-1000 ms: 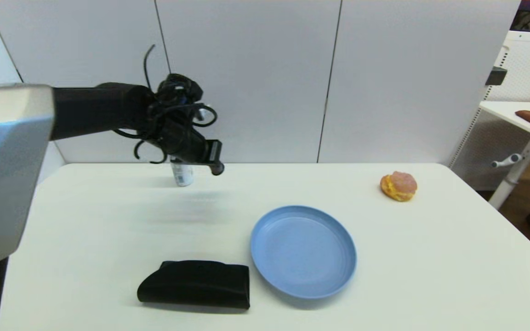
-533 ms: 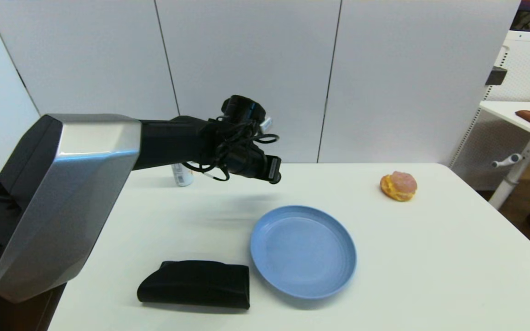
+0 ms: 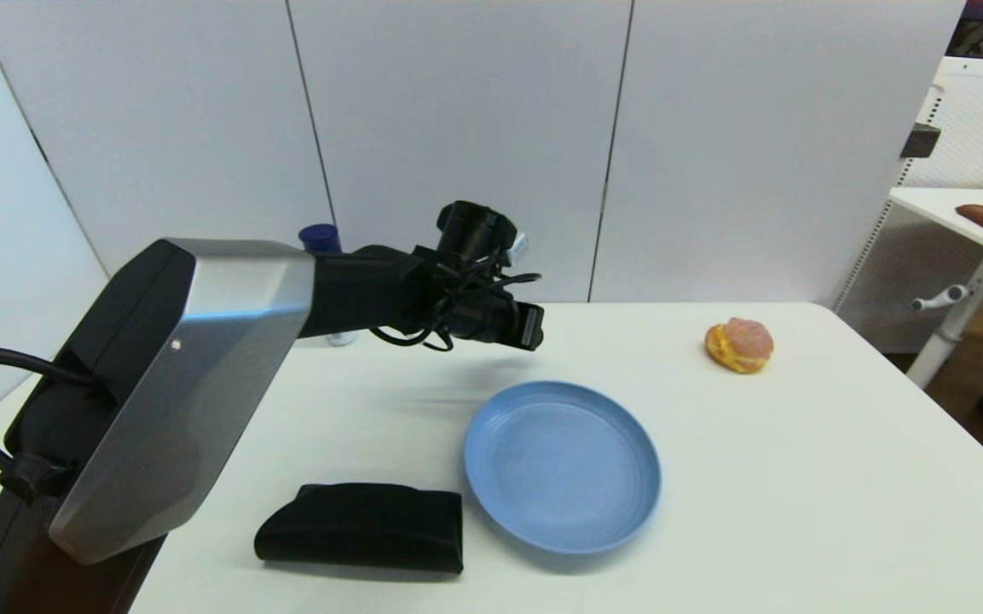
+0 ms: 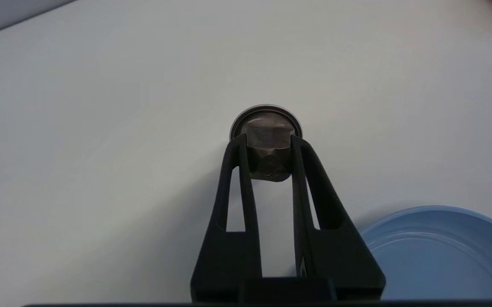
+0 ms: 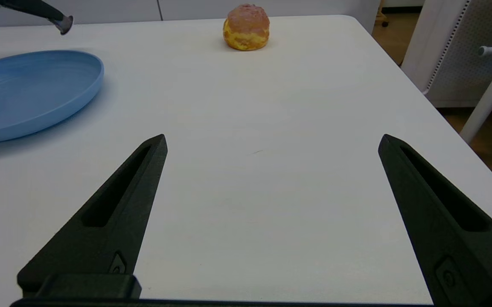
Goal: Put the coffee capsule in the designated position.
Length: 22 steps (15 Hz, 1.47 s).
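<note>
Above plate's (image 3: 562,465) far rim | left hand (image 4: 269,140) moved rightward (apparently) | gripping capsule (image 4: 267,140)

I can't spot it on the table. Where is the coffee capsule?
The left gripper holds the coffee capsule above bare table, just behind the blue plate.

Blue plate (image 3: 563,466); (pink-yellow) bun (image 3: 740,344)

Head camera high, facing down the table (image 3: 798,477); wrist cameras low, close — blue plate (image 3: 563,466) perhaps shared by all.
</note>
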Tool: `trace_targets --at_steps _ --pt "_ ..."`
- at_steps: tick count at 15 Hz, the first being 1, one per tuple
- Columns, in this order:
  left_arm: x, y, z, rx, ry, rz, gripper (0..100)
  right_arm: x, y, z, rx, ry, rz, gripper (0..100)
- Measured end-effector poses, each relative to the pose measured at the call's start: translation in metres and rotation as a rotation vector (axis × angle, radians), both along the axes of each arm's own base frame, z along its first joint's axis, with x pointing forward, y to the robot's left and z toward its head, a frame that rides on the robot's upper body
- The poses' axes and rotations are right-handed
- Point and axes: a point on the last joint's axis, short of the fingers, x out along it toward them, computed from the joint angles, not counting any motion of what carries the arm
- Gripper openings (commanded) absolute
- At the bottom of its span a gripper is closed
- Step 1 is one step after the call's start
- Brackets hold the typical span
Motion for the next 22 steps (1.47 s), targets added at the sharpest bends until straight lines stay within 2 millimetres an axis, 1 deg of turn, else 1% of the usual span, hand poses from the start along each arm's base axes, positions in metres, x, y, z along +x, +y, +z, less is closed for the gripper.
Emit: trace_targets --at_steps 3,4,8,11,13,15,17,19,20,22 --pt "0.001 -0.001 -0.006 0.002 0.016 0.004 0 0.0 0.0 0.0 0.0 0.0 0.0 100" --pt "0.0 -0.003 -0.007 -0.006 0.027 0.009 100 0.0 0.0 0.0 0.0 0.0 0.0 100" --pt "-0.003 -0.008 -0.011 -0.011 0.047 0.01 100 0.0 0.0 0.0 0.0 0.0 0.0 100" --pt "-0.004 -0.008 -0.009 -0.006 0.043 0.004 100 0.0 0.0 0.0 0.0 0.0 0.0 100" --pt "-0.008 -0.005 0.0 -0.005 0.039 0.002 100 0.0 0.0 0.0 0.0 0.0 0.001 100" --pt "-0.017 0.004 0.02 0.006 0.037 -0.001 100 0.0 0.0 0.0 0.0 0.0 0.001 100" --pt "-0.033 0.022 0.051 0.027 0.032 -0.001 100 0.0 0.0 0.0 0.0 0.0 0.0 100" --pt "-0.053 0.051 0.083 0.063 0.017 0.001 100 0.0 0.0 0.0 0.0 0.0 0.0 100" --pt "-0.067 0.071 0.099 0.084 -0.001 0.004 100 0.0 0.0 0.0 -0.001 0.0 0.0 100" --pt "-0.098 0.115 0.125 0.115 -0.049 0.025 100 0.0 0.0 0.0 0.0 0.0 0.0 100"
